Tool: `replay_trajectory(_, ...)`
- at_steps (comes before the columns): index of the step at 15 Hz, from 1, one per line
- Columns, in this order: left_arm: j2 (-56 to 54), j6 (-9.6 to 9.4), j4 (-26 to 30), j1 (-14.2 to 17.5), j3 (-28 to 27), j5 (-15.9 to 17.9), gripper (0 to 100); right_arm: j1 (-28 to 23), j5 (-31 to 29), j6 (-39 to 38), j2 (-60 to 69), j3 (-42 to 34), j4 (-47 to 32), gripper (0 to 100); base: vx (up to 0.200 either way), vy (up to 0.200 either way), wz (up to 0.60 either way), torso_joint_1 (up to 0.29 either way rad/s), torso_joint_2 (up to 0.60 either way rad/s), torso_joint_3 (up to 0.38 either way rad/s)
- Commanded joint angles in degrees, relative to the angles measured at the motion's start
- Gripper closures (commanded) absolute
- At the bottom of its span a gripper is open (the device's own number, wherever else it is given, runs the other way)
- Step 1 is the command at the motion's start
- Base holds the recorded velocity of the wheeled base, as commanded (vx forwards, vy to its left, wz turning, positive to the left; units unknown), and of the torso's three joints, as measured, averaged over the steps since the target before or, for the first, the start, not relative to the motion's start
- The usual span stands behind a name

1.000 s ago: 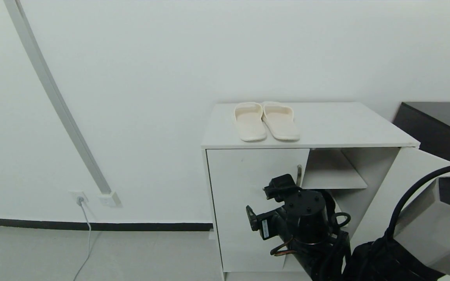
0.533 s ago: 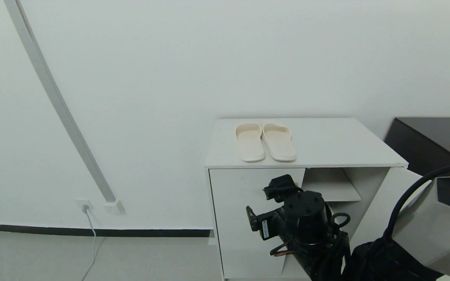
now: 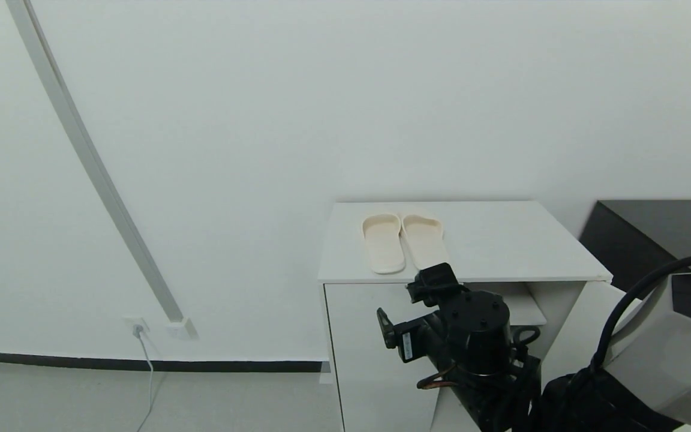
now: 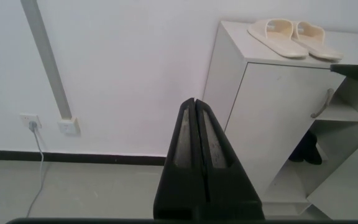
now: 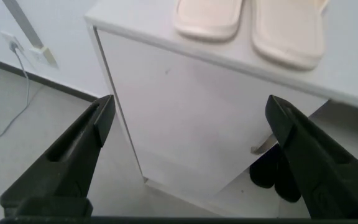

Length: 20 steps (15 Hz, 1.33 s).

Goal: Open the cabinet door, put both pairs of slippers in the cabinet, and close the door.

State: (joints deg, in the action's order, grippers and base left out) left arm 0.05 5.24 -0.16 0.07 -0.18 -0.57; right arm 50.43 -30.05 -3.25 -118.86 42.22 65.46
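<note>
Cream slippers (image 3: 384, 243) sit on top of the cabinet (image 3: 375, 348). A dark pair (image 5: 275, 177) is inside it, low down, with the door (image 3: 567, 342) open. My left claw (image 4: 195, 106) is pressed together and my right claw (image 5: 190, 106) is spread.

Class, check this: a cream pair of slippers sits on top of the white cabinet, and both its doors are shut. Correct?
No: the right door stands open, as the head view shows. The cream slippers do sit on top of the white cabinet.

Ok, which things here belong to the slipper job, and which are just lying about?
Job: cabinet, its open right door, cream slippers on top, dark slippers inside.
Lying about: wall socket, cable, grey conduit, dark furniture.
</note>
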Motion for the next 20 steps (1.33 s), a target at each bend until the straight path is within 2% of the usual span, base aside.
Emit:
replay_trajectory(1,0.04,0.03,-0.02,0.01,0.01,0.05,100,-0.07,0.25,0.44,0.29,-0.82,1.16,0,0.000,0.000,0.00,0.173,-0.38,-0.207)
replay_trajectory(5,0.04,-0.06,-0.02,0.01,0.01,0.05,100,-0.95,1.13,0.79,0.03,-0.64,3.09,0,0.000,0.000,0.00,0.117,-0.25,-0.128)
replay_trajectory(7,-0.05,-0.14,-0.02,0.01,0.01,0.05,100,-1.92,1.31,2.11,-0.23,2.96,1.16,0,0.000,0.000,0.00,0.000,0.00,0.000)
replay_trajectory(9,0.04,-0.14,-0.02,0.01,0.01,0.05,100,-2.36,1.31,0.35,1.96,9.90,-9.65,0,0.000,0.000,0.00,0.000,0.00,0.000)
replay_trajectory(12,0.04,-0.14,-0.02,0.01,0.01,0.05,100,-3.41,0.25,-7.03,3.55,20.10,-25.12,0,0.000,0.000,0.00,0.000,0.00,0.000)
replay_trajectory(14,0.04,-0.14,-0.02,0.01,0.01,0.05,100,-4.11,0.25,-8.17,3.81,25.64,-32.33,0,0.000,0.000,0.00,0.000,0.00,0.000)
replay_trajectory(20,0.04,-0.14,-0.02,0.01,0.01,0.13,100,-4.11,0.25,-9.49,2.58,26.78,-33.82,0,0.000,0.000,0.00,0.000,0.00,0.000)
